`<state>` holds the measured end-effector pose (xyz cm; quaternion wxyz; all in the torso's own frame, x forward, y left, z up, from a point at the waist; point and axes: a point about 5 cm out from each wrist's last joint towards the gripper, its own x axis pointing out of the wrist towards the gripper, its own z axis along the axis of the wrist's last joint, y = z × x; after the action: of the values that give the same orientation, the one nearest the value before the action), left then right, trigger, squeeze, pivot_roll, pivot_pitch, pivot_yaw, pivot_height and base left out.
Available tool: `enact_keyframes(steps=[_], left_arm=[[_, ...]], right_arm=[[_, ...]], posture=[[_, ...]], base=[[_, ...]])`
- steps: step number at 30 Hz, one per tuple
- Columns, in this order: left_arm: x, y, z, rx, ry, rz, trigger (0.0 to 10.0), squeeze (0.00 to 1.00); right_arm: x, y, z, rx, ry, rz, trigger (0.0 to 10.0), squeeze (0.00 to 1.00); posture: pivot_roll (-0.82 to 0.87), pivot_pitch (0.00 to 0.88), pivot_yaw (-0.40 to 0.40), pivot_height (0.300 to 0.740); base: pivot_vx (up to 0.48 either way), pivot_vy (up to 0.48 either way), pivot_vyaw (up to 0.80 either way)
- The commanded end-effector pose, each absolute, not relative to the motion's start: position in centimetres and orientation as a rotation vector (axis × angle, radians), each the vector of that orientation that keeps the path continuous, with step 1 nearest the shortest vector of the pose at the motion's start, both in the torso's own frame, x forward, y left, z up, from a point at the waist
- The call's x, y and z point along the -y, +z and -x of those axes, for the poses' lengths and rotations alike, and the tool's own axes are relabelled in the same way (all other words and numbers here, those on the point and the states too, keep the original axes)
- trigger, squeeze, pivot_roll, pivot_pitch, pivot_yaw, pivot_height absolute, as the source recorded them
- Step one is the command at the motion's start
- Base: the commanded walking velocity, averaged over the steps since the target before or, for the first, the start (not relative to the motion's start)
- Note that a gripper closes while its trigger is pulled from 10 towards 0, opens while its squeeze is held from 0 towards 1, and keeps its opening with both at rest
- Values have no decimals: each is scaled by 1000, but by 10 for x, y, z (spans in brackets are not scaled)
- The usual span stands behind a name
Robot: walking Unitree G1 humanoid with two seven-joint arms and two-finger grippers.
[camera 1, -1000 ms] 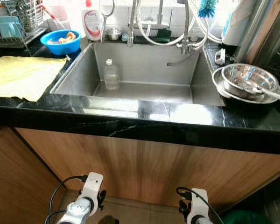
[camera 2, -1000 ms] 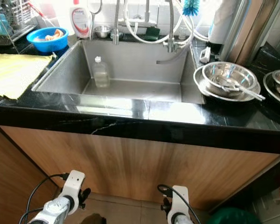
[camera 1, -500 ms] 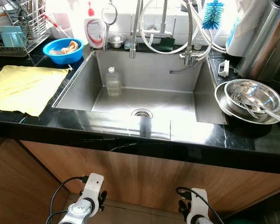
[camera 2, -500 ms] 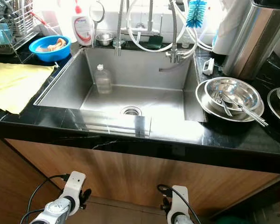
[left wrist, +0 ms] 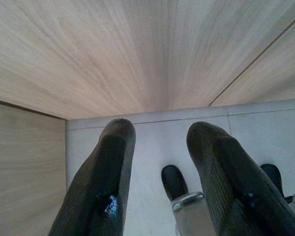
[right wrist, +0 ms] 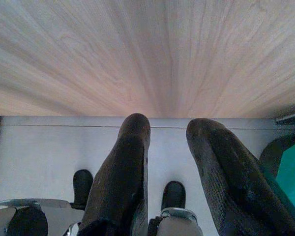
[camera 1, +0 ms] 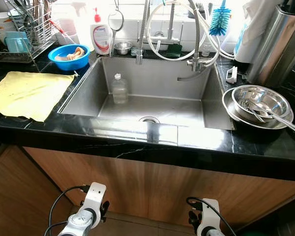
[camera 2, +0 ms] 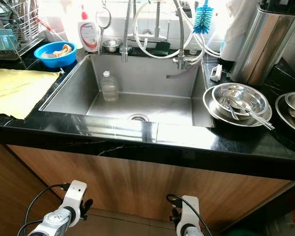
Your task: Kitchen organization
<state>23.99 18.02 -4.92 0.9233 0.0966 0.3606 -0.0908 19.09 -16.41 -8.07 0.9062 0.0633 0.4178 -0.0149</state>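
A steel sink [camera 1: 83, 88] is set in a black stone counter [camera 1: 206, 147]. A clear plastic bottle [camera 1: 119, 88] stands upright inside the sink at its back left. Right of the sink, stacked steel bowls [camera 1: 260, 101] hold spoons. A yellow cloth [camera 1: 29, 93] lies flat on the counter at the left. Both arms hang low in front of the wooden cabinet: left arm [camera 1: 88, 211], right arm [camera 1: 206, 221]. My left gripper [left wrist: 161, 130] and right gripper [right wrist: 171, 123] are open and hold nothing, pointing at the floor tiles.
A blue bowl [camera 1: 69, 53], a soap bottle [camera 1: 101, 37] and a dish rack [camera 1: 24, 34] stand at the back left. A small steel bowl [camera 1: 122, 47], a green sponge [camera 1: 175, 49], faucet hoses, a blue brush [camera 1: 219, 22] and a steel canister [camera 1: 278, 44] line the back.
The camera has shifted, so the sink's floor and drain now show. The objects have not moved, but both hanging arms have risen slightly.
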Motion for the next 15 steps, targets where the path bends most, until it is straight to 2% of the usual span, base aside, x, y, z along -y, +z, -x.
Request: enact_keyframes(steps=[1, 7, 15], left_arm=[[-183, -53, -234, -767, -172, -183, 10000, 0], [-192, -56, -227, -785, -162, -197, 10000, 0], [-207, -60, -218, -813, -148, -214, 10000, 0]], right_arm=[[164, -79, -193, -849, -38, -141, 10000, 0], [163, -79, -193, -849, -35, -141, 10000, 0], [163, -79, -193, -849, -35, -141, 10000, 0]], posture=[[53, 0, 0, 740], [50, 0, 3, 740], [52, 0, 2, 740]], base=[[0, 0, 0], [0, 421, 0], [0, 0, 0]])
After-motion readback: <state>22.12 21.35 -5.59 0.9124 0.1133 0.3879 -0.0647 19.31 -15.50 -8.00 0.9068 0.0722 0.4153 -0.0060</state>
